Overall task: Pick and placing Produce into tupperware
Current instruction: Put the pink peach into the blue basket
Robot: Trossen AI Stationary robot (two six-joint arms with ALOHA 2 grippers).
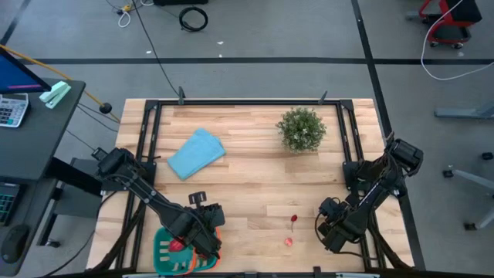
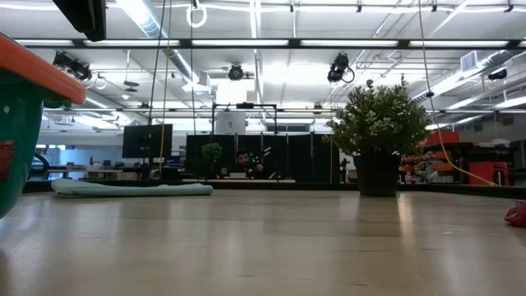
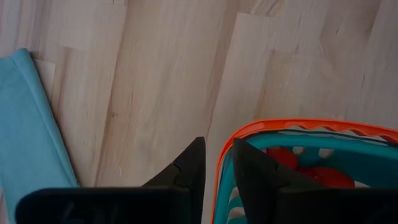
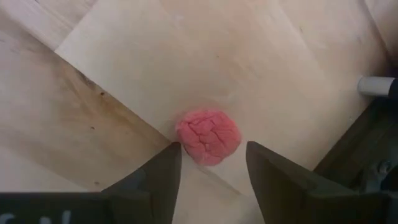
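- The left gripper (image 3: 214, 171) sits at the near-left corner of the desk (image 1: 255, 193), its jaws nearly closed and pinching the orange rim of the teal tupperware (image 1: 174, 251).
- Red produce (image 3: 308, 171) lies inside the tupperware, visible through its open top in the left wrist view.
- The right gripper (image 4: 211, 171) hovers low at the near-right of the desk, jaws open and holding nothing, set to either side of a pink wrinkled ball of produce (image 4: 209, 136) resting on the wood.
- A red stemmed piece (image 1: 294, 219) lies a little farther out on the desk, left of the right arm.
- A light blue folded cloth (image 1: 196, 153) lies at far left; a potted plant (image 1: 301, 129) stands at far right.
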